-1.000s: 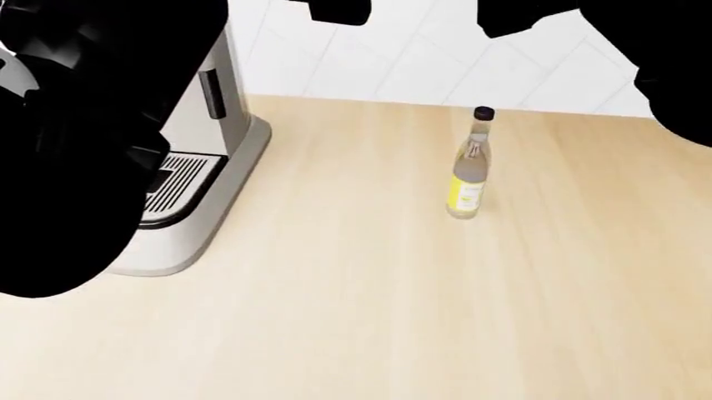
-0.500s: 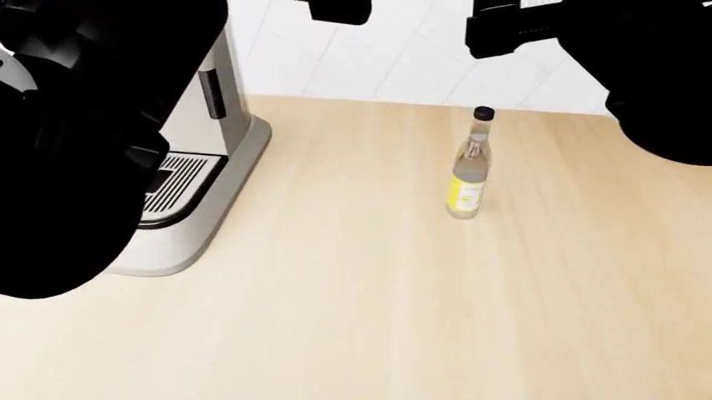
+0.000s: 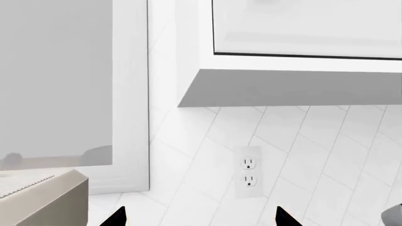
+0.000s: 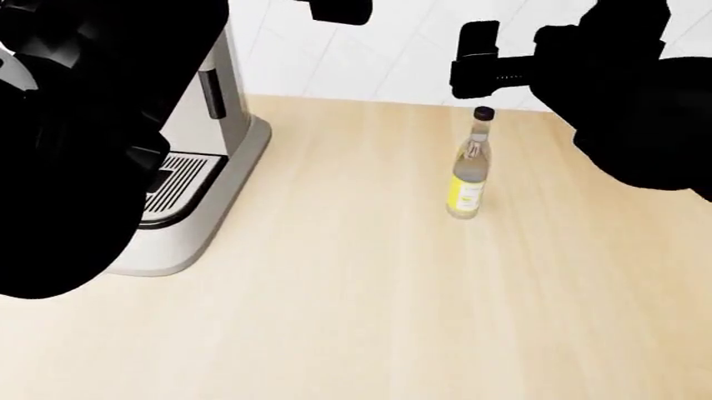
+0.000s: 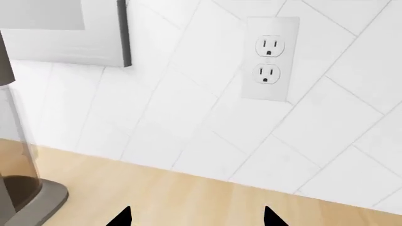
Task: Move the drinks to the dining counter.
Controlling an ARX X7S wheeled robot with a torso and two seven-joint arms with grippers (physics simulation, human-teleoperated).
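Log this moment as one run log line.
phase: reach | right gripper: open, above bottle | left gripper: open, raised, facing wall | bottle: upright on worktop, ungrasped | coffee machine: left

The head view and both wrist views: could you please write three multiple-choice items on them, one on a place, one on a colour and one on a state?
1. Where does the glass bottle stand?
A. on the wood worktop, apart from the coffee machine
B. on the coffee machine's drip tray
C. lying on its side at the wall

2. What colour is the bottle's label?
A. pink
B. yellow
C. blue

3. How is the right pincer?
A. shut on the bottle
B. open and holding nothing
C. shut on a carton

Answers:
1 A: the bottle is upright on bare wood, to the machine's right.
2 B: the lower body shows a yellow label under a black cap.
3 B: the right wrist view shows two separated fingertips with only wall and worktop between them.
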